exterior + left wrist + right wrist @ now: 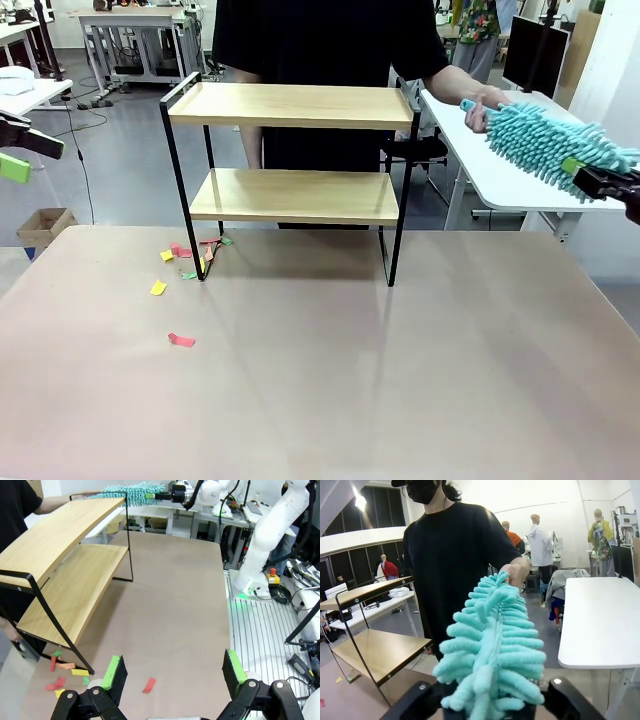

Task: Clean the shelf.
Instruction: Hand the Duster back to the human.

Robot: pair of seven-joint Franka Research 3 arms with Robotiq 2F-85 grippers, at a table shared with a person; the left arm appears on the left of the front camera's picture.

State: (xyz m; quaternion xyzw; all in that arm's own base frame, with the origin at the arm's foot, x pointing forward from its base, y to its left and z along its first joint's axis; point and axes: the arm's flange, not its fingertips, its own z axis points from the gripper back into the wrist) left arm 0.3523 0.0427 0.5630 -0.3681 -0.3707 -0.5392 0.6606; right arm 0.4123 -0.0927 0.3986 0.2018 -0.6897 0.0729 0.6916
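The shelf (290, 105) stands at the far side of the table, two light wooden boards in a thin black frame, both boards bare; it also appears in the wrist views (60, 540) (380, 650). A teal fluffy duster (545, 140) (132, 491) (495, 640) hangs in the air right of the shelf's top board. My right gripper (590, 178) (487, 700) has its fingers around the duster's near end, the pads buried in fluff. A person's hand (485, 108) (517, 570) grasps the duster's far end. My left gripper (15, 150) (175, 672) hovers open at the far left, holding nothing.
Coloured paper scraps (180, 340) (148, 685) lie on the table (400, 380) by the shelf's left leg. A white side table (500, 170) stands under the duster at the right. The person in black stands directly behind the shelf.
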